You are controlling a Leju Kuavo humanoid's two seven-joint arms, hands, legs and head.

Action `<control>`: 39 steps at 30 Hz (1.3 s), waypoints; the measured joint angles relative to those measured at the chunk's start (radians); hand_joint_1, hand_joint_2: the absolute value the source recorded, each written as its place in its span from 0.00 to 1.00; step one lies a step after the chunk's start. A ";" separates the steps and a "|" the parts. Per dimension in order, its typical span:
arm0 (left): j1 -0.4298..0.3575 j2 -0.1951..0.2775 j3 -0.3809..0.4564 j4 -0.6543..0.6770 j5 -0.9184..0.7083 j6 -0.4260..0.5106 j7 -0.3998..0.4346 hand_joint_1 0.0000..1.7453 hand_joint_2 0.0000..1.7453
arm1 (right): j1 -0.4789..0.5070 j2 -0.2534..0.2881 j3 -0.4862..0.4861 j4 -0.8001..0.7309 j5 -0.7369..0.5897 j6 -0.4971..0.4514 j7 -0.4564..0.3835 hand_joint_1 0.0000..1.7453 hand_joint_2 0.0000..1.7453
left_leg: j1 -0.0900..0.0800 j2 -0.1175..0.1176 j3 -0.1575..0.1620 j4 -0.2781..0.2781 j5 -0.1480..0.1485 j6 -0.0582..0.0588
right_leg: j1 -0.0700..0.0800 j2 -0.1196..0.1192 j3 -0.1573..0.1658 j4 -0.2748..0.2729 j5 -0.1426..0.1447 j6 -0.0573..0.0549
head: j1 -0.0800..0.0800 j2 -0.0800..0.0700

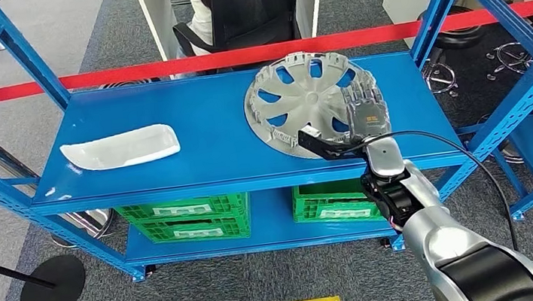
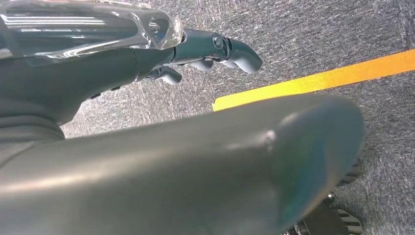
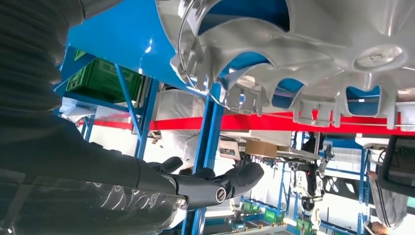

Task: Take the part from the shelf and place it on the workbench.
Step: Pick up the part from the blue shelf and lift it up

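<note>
Hubcap (image 1: 306, 103) inner side up, right hand (image 1: 365, 113) over it, contact unclear

Blue shelf top (image 1: 226, 151) bare between white tray (image 1: 121, 149) and hubcap (image 1: 302, 101); uprights (image 1: 443, 1) flank sides.

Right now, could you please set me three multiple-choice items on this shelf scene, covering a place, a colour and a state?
1. Where does the silver wheel cover lie?
A. on the blue shelf's top level
B. in a green crate
C. on the floor

2. What colour is the tape stretched behind the shelf?
A. yellow
B. red
C. white

3. What is the right hand doing?
A. hanging by the floor
B. lifting the white part
C. reaching over the wheel cover's near edge

Key: 1 A, it rests on the top level; 2 B, the red tape shows it; 3 C, fingers spread over the rim.
</note>
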 joint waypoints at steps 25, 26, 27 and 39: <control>0.003 0.002 0.000 0.000 0.020 0.005 -0.006 0.00 0.00 | 0.004 -0.007 0.021 -0.151 -0.107 0.191 -0.181 0.00 1.00 | -0.003 0.000 0.001 0.001 0.000 -0.001 | -0.004 0.000 0.001 0.000 0.000 0.000 | 0.000 0.000; 0.003 0.002 0.000 0.000 0.020 0.006 -0.006 0.00 0.00 | 0.012 -0.010 0.025 -0.151 -0.112 0.203 -0.185 0.00 1.00 | -0.003 0.000 0.001 0.001 0.000 -0.001 | -0.004 0.000 0.002 0.000 0.000 0.000 | 0.000 0.000; 0.002 0.003 0.000 0.000 0.020 0.006 -0.006 0.00 0.00 | 0.021 -0.015 0.030 -0.151 -0.119 0.217 -0.190 0.00 1.00 | -0.003 0.000 0.001 0.001 0.000 -0.001 | -0.004 0.000 0.002 0.000 0.000 0.000 | 0.000 0.000; 0.006 0.015 0.000 0.000 0.030 0.008 -0.005 0.00 0.00 | 0.087 -0.107 0.074 -0.169 -0.146 0.289 -0.221 0.00 1.00 | -0.003 0.000 0.003 0.001 -0.001 -0.001 | -0.004 -0.001 0.003 -0.001 0.000 0.001 | 0.000 0.000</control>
